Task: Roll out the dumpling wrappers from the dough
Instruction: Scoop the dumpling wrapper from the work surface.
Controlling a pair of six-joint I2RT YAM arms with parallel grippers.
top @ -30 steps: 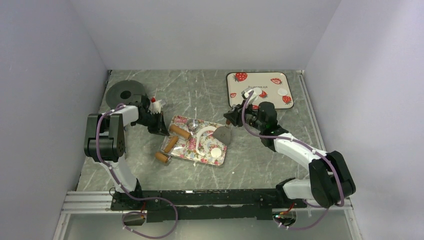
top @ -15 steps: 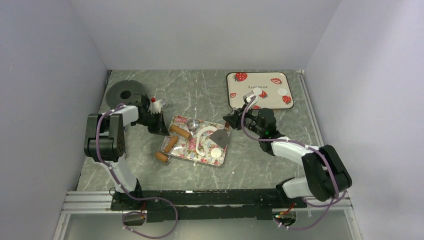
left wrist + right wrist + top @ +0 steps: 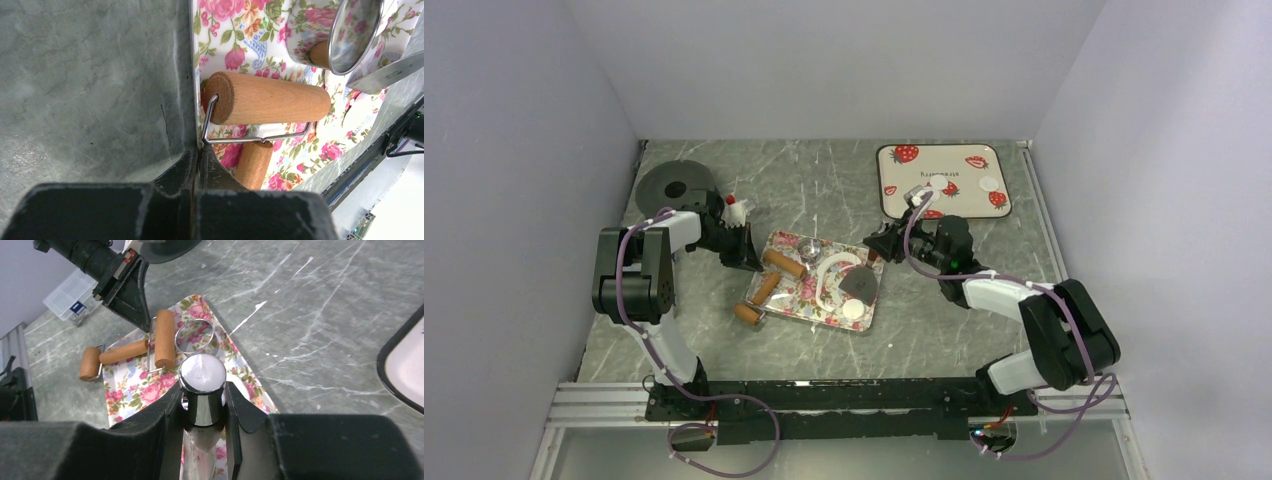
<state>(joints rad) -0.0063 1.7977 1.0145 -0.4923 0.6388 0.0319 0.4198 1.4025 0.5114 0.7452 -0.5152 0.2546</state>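
Right gripper (image 3: pixel 202 401) clamps a spatula (image 3: pixel 201 376) over floral tray (image 3: pixel 134 386), ring cutter (image 3: pixel 194 335) ahead.

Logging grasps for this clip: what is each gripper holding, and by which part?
The right gripper grips the spatula by its shiny metal handle. The left gripper appears pinched shut on the edge of the floral tray.

Grey marble-veined desk (image 3: pixel 824 190), streaked white. On the floral tray (image 3: pixel 789 300), pink roses, green leaves, blue paisley over white. Red strawberries printed on the dark-rimmed cream tray (image 3: pixel 964 170). White dumpling wrappers (image 3: pixel 990 183). Honey-brown wooden roller (image 3: pixel 270 98); mirror-silver ring cutter (image 3: pixel 312 30). Black left pincer (image 3: pixel 199 155) and right pincer (image 3: pixel 202 400); chrome-handled scraper (image 3: pixel 201 390).
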